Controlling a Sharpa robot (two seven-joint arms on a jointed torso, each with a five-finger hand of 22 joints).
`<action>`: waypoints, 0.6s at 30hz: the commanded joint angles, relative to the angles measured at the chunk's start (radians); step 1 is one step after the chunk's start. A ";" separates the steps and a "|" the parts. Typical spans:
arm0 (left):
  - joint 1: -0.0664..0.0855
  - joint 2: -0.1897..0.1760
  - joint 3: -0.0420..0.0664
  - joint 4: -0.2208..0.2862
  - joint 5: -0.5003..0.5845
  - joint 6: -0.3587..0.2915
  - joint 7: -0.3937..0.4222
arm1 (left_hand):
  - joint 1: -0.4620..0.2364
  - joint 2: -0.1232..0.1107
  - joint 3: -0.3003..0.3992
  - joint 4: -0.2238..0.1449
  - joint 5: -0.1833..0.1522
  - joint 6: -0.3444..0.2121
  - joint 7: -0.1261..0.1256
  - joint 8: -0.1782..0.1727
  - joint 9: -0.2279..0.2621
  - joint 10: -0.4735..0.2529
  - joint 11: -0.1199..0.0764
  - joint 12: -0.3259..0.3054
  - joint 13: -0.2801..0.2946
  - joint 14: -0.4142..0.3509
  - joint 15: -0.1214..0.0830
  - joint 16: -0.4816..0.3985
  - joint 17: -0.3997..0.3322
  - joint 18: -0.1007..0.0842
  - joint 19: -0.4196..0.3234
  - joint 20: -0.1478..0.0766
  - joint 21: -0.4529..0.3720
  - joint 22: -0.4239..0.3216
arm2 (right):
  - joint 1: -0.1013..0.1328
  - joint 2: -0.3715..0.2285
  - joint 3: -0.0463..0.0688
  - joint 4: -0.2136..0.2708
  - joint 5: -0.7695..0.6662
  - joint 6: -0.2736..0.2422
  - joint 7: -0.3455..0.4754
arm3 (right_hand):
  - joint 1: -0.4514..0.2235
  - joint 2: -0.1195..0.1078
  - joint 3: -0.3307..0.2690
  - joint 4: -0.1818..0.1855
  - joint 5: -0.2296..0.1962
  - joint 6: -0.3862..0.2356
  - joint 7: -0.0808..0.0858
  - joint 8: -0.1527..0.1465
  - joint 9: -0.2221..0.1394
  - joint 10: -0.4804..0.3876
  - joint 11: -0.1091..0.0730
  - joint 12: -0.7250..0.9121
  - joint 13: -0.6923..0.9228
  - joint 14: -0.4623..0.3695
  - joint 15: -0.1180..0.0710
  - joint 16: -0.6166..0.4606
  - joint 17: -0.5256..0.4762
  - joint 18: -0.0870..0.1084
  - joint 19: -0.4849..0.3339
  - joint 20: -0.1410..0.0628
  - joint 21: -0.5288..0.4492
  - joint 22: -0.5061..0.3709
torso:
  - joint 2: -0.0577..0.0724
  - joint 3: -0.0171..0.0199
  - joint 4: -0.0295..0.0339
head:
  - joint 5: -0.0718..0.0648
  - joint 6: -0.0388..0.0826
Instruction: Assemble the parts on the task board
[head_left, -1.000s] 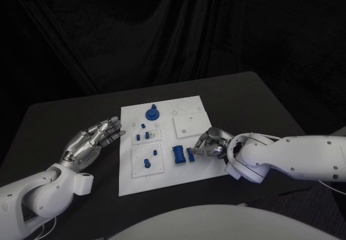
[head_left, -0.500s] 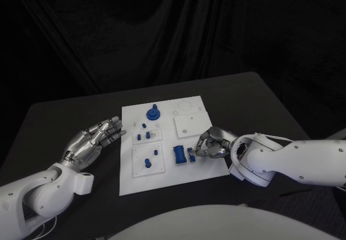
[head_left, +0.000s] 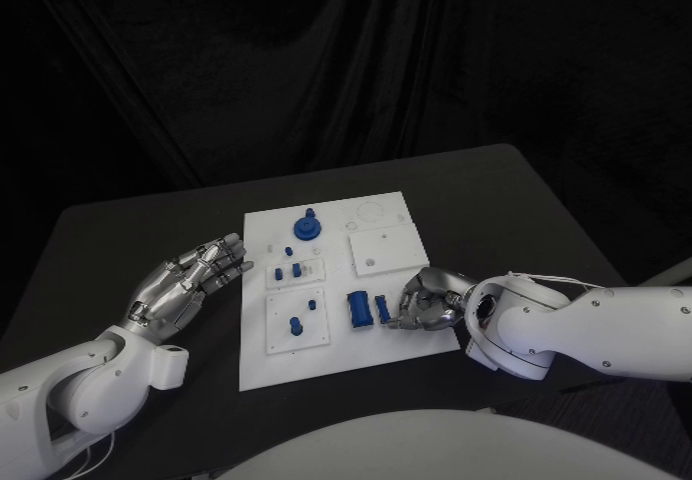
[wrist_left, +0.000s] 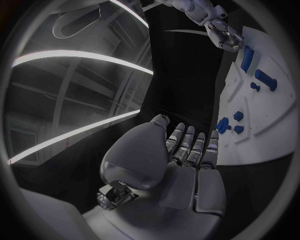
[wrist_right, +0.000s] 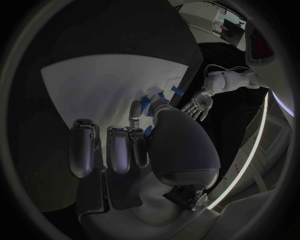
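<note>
My right hand (head_left: 427, 302) curls at the blue part (head_left: 382, 309) on the board (head_left: 329, 362), seating it; whether it pinches, I cannot tell. Left hand (head_left: 188, 283) waits spread.

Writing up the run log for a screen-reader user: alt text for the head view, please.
The robot's right hand rests at the white task board's right edge, fingers curled beside two upright blue parts. Its left hand hovers open over the black table, left of the board. More blue parts, including a large knob, stand further back on the board.

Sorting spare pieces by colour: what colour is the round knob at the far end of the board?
Blue; the knob shows best in the head view.
</note>
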 joint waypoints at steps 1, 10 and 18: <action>-0.003 0.001 0.001 0.000 -0.001 0.016 0.058 | 0.011 -0.001 0.007 -0.001 0.003 -0.001 0.053 -0.005 0.000 -0.001 0.006 0.004 0.001 0.003 0.003 0.005 0.001 -0.004 0.005 0.001 0.006 0.001 | -0.003 0.000 0.000 -0.002 -0.019 0.021 -0.032 | 0.009 0.012 -0.002 -0.001 -0.008 -0.011 0.001 0.008 0.005 0.107 -0.007 0.005 0.263 0.084 -0.010 -0.006 0.149 -0.012 0.035 -0.007 -0.009 0.206 | 0.001 0.0000 0.0001 | 0.003 0.000; -0.005 0.002 0.001 -0.003 -0.001 0.018 0.051 | 0.011 -0.001 0.008 -0.001 0.003 -0.001 0.054 -0.005 0.000 -0.001 0.007 0.004 0.001 0.003 0.003 0.006 0.001 -0.005 0.006 0.001 0.006 0.000 | -0.005 0.000 0.000 -0.002 -0.018 -0.004 -0.020 | 0.004 0.031 0.002 0.000 -0.020 -0.019 0.001 0.014 0.011 0.107 -0.008 0.005 0.263 0.083 -0.011 -0.007 0.148 -0.011 0.035 -0.008 -0.010 0.206 | 0.000 0.0000 0.0002 | 0.004 0.000; -0.006 0.003 0.001 -0.006 -0.001 0.019 0.046 | 0.011 -0.001 0.008 -0.001 0.003 -0.001 0.054 -0.005 0.000 -0.001 0.007 0.004 0.001 0.003 0.003 0.006 0.001 -0.005 0.006 0.001 0.006 0.000 | -0.005 0.001 0.000 -0.003 -0.006 -0.012 -0.018 | -0.047 0.044 -0.011 0.001 -0.053 -0.019 -0.001 0.025 0.020 0.107 -0.009 0.005 0.263 0.083 -0.012 -0.008 0.145 -0.011 0.034 -0.009 -0.012 0.205 | 0.000 -0.0002 0.0007 | 0.004 0.000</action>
